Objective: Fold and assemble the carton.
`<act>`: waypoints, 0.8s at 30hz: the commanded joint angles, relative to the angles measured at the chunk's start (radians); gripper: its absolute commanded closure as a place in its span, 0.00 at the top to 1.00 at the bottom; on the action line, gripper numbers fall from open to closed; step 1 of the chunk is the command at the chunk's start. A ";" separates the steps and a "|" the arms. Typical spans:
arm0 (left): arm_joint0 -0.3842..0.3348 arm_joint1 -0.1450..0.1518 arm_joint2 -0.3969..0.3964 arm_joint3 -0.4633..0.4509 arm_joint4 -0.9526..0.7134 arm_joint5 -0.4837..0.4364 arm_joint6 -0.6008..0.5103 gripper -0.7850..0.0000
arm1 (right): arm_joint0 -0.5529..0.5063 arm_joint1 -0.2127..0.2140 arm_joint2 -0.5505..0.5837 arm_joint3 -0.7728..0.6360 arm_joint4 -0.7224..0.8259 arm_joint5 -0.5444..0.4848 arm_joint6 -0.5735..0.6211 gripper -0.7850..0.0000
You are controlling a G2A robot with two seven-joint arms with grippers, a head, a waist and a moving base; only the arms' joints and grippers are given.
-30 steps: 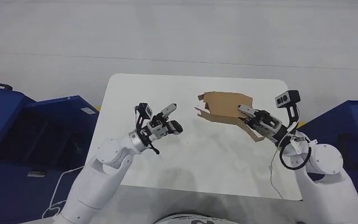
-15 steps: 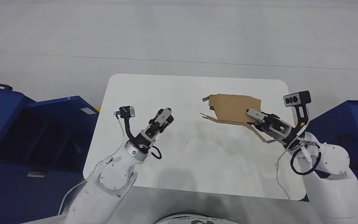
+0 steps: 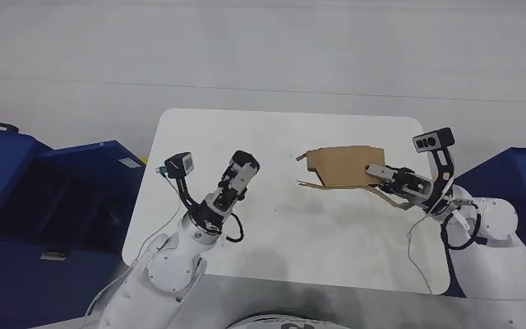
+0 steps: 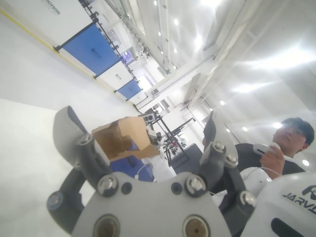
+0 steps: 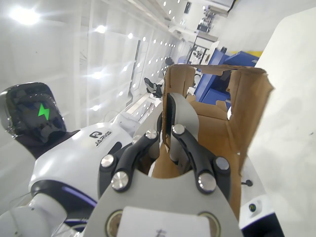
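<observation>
carton (image 3: 343, 164): brown, half-opened, over the table's far right part, flaps loose at the end facing the left arm, not yet squared
right gripper (image 3: 376, 173): fingers clamped on carton's right wall edge, probably steadying it so the flaps can be worked
left gripper (image 3: 242, 164): fingers spread apart, nothing in them, raised mid-table, well apart from carton, pointed its way, looks ready to take the open end
table (image 3: 271, 234): white; whether the carton's low edge touches it, cannot tell
</observation>
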State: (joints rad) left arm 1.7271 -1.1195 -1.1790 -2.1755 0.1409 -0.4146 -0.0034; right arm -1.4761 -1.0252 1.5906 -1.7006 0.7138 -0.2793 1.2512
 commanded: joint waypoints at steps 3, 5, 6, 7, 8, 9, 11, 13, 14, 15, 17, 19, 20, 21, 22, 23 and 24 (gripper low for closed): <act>-0.024 -0.005 0.066 -0.045 -0.028 0.043 -0.092 1.00 | 0.086 0.003 -0.023 0.122 0.054 -0.007 0.171 0.00; -0.045 -0.008 0.104 -0.053 -0.029 0.080 -0.139 1.00 | 0.117 0.002 -0.038 0.162 0.102 0.000 0.238 0.00; -0.057 -0.010 0.125 -0.055 -0.033 0.094 -0.163 1.00 | 0.131 0.001 -0.046 0.185 0.130 0.015 0.266 0.00; -0.069 -0.012 0.141 -0.053 -0.031 0.105 -0.182 1.00 | 0.147 0.001 -0.051 0.202 0.145 0.018 0.285 0.00; -0.082 -0.014 0.153 -0.049 -0.016 0.116 -0.195 1.00 | 0.159 0.001 -0.060 0.214 0.150 0.016 0.285 0.00; -0.093 -0.015 0.164 -0.043 0.007 0.126 -0.203 1.00 | 0.169 0.001 -0.068 0.228 0.159 0.012 0.285 0.00; -0.115 -0.019 0.189 -0.024 0.068 0.155 -0.213 1.00 | 0.188 0.002 -0.087 0.255 0.191 0.022 0.285 0.00; -0.136 -0.025 0.215 -0.007 0.108 0.192 -0.203 1.00 | 0.208 0.003 -0.099 0.283 0.210 0.031 0.285 0.00; -0.147 -0.028 0.231 -0.002 0.111 0.207 -0.210 1.00 | 0.214 0.003 -0.108 0.287 0.211 0.030 0.285 0.00; -0.157 -0.031 0.245 0.003 0.106 0.215 -0.218 1.00 | 0.217 0.004 -0.118 0.286 0.215 0.035 0.285 0.00; -0.183 -0.037 0.259 0.020 0.115 0.225 -0.220 1.00 | 0.222 0.006 -0.134 0.287 0.208 0.036 0.285 0.00; -0.205 -0.044 0.275 0.035 0.116 0.235 -0.204 1.00 | 0.227 0.008 -0.148 0.292 0.203 0.029 0.285 0.00; -0.215 -0.047 0.285 0.038 0.108 0.239 -0.206 1.00 | 0.230 0.009 -0.154 0.295 0.203 0.027 0.285 0.00; -0.225 -0.050 0.292 0.038 0.099 0.239 -0.211 1.00 | 0.232 0.010 -0.161 0.297 0.200 0.027 0.285 0.00; -0.235 -0.051 0.293 0.040 0.103 0.240 -0.212 1.00 | 0.233 0.011 -0.168 0.296 0.200 0.026 0.285 0.00; -0.241 -0.053 0.293 0.041 0.112 0.243 -0.206 1.00 | 0.234 0.012 -0.173 0.296 0.201 0.022 0.285 0.00; -0.244 -0.055 0.293 0.042 0.115 0.249 -0.198 1.00 | 0.234 0.013 -0.177 0.297 0.203 0.019 0.285 0.00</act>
State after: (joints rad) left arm 1.4866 -1.1726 -0.8850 -2.1346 0.2489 -0.1715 -0.2106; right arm -1.2425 -1.0132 1.4183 -1.4042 0.9144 -0.2570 1.5359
